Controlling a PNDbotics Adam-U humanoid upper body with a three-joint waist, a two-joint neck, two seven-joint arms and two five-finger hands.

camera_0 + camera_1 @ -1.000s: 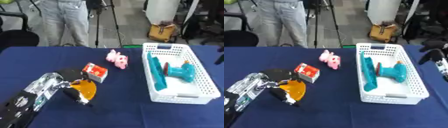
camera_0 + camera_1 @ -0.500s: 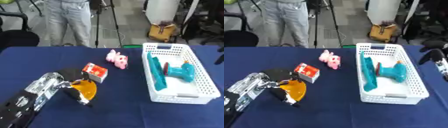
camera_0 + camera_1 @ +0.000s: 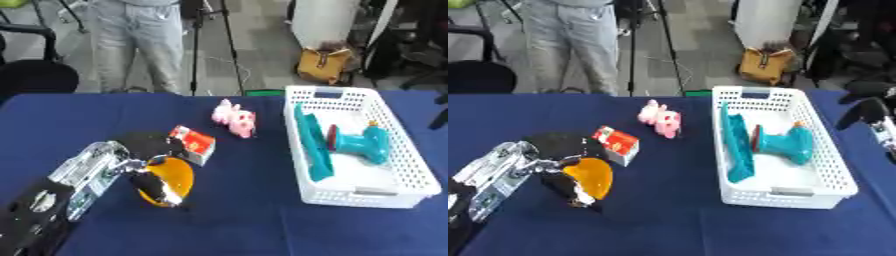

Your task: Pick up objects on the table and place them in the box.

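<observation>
An orange round object [image 3: 176, 178] lies on the blue table at front left, and my left hand [image 3: 149, 165] has its fingers and thumb curled round it. Just behind stands a small red and white carton [image 3: 193, 143]. A pink plush toy [image 3: 234, 118] lies further back, near the middle. The white basket [image 3: 394, 190] on the right holds a teal flat piece [image 3: 310, 141] and a teal toy drill [image 3: 362, 143]. My right hand [image 3: 866, 110] shows at the right edge beside the basket, fingers hard to read.
The table [image 3: 254, 220] is covered in dark blue cloth. Behind its far edge are a person's legs, a tripod, a black chair and a yellow bag [image 3: 325, 65] on the floor.
</observation>
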